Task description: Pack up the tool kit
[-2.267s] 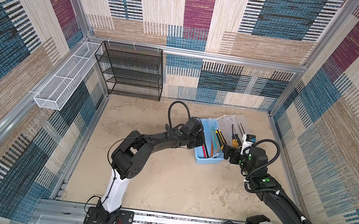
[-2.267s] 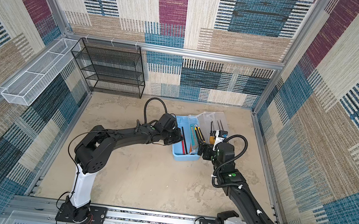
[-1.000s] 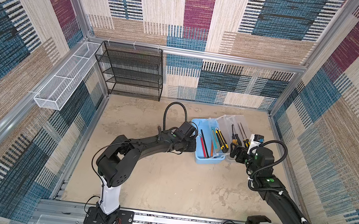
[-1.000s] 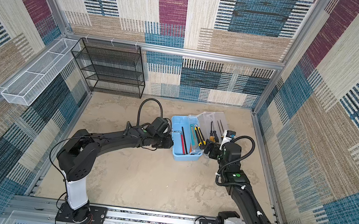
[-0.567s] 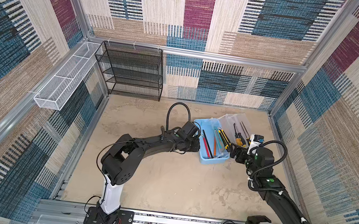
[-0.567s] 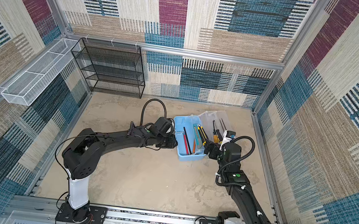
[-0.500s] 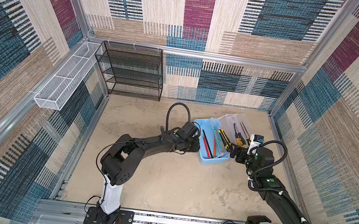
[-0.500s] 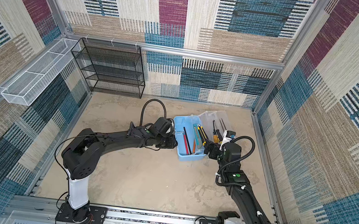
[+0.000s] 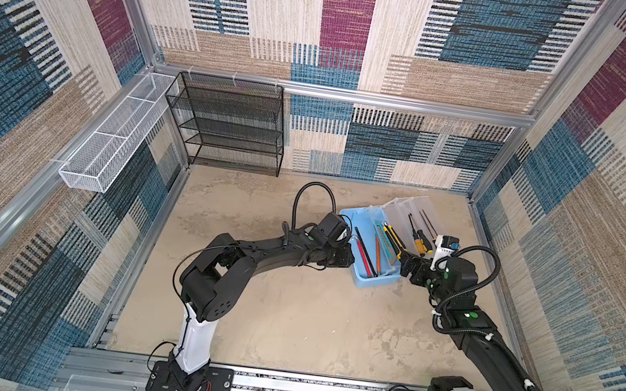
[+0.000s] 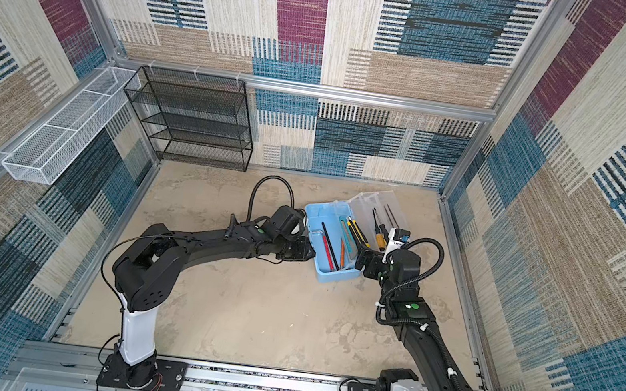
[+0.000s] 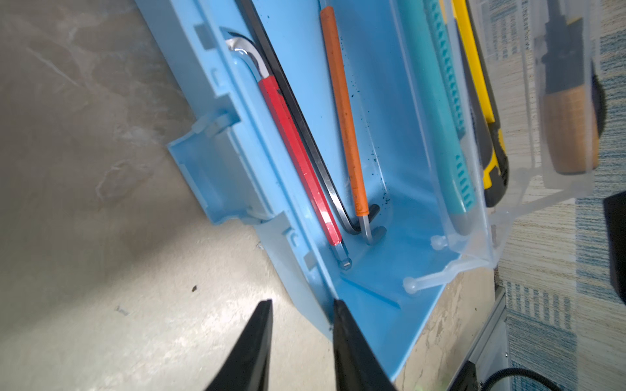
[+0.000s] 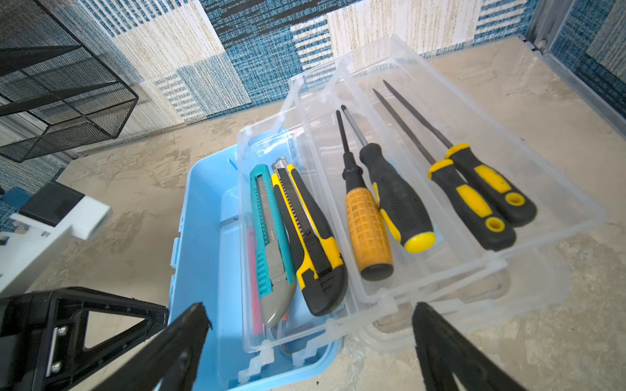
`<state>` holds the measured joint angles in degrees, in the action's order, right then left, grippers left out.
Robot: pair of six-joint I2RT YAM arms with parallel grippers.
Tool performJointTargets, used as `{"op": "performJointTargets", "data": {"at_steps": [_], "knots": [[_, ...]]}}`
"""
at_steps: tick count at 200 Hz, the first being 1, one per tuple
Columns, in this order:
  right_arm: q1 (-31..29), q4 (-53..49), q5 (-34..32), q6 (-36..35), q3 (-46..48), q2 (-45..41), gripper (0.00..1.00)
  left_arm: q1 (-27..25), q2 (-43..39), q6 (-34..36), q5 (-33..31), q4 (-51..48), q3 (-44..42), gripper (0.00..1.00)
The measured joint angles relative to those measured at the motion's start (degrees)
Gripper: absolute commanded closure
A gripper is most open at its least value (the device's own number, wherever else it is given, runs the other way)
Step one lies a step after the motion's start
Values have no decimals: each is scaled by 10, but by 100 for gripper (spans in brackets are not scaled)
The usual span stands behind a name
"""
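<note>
**A:** What sits nearest on the worktop (image 9: 305, 321)?

**B:** The right gripper (image 12: 310, 307), at the near end of the tool box (image 9: 377, 282). Its jaws are spread wide and hold nothing.

**A:** And the left gripper?

**B:** The left gripper (image 11: 302, 302) is at the box's left long wall, close to the near corner. Its jaws are only part-way apart, with the wall between them. One finger is at the rim. Bare worktop shows between the outer finger (image 11: 257, 338) and the wall (so no pinch that I can see).

**A:** Where is the box itself?

**B:** Toward the far right corner of the worktop, set askew and open.

**A:** What's inside?

**B:** On the blue floor, along the left wall, lies a red-sleeved hex key (image 11: 298, 152) with a black hex key (image 11: 335, 199) tight against it. An orange-sleeved hex key (image 11: 342, 111) lies nearer the middle.

**A:** And the clear tray (image 12: 548, 162)?

**B:** It is swung out to the box's right.
- **Inner compartment**, over the box: a teal utility knife (image 12: 269, 230) beside a yellow-and-black utility knife (image 12: 311, 243).
- **Middle compartment:** an orange-handled screwdriver (image 12: 367, 230) against a black-and-yellow screwdriver (image 12: 399, 196).
- **Outer compartment:** a pair of slim pointed tools (image 12: 469, 203) with black-and-yellow handles.

**A:** Farther back?

**B:** A black mesh shelf rack (image 9: 229, 125) stands at the far edge, toward the left corner. A white wire basket (image 9: 113, 141) hangs along the left side.
</note>
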<state>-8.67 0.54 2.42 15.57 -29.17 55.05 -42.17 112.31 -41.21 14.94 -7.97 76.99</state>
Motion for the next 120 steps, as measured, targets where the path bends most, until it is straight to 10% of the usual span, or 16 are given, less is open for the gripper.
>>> {"op": "performJointTargets", "data": {"at_steps": [120], "knots": [[0, 0, 2, 0, 2, 1, 4, -3, -16, -28, 23, 57, -26, 65]]}}
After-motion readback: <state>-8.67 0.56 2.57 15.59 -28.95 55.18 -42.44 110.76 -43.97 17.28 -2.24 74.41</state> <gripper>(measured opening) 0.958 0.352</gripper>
